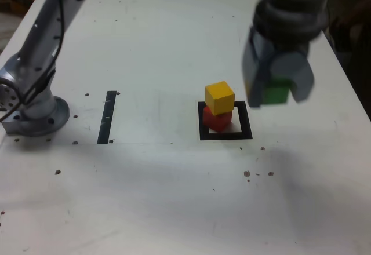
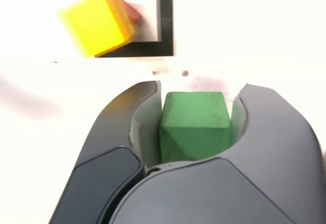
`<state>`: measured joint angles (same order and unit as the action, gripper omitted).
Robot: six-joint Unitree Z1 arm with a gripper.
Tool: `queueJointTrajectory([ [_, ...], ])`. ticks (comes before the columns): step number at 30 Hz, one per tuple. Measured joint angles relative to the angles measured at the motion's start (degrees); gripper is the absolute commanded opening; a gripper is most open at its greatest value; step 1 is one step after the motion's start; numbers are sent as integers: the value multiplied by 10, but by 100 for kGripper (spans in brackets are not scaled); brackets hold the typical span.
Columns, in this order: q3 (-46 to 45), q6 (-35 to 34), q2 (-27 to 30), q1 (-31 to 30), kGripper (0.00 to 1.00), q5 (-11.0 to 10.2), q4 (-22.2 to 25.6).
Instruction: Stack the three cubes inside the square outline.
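Green cube clamped tight in the end effector, up off the table, to the exterior view's right of the stack. There the yellow cube sits on the red cube, inside the black square outline, slightly askew.

A white table, speckled with small dark holes, carries a black square outline with a red cube standing inside it. A narrow black strip lies well apart from the fingers, and the arm's grey base, seemingly bolted down, farther still.
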<state>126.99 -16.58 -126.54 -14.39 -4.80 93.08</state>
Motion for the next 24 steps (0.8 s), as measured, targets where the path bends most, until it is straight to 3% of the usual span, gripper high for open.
queueJointTrajectory([
  [11,-128,60,84,23,14,-2,-3],
  [24,-240,108,93,44,14,-2,-61],
])
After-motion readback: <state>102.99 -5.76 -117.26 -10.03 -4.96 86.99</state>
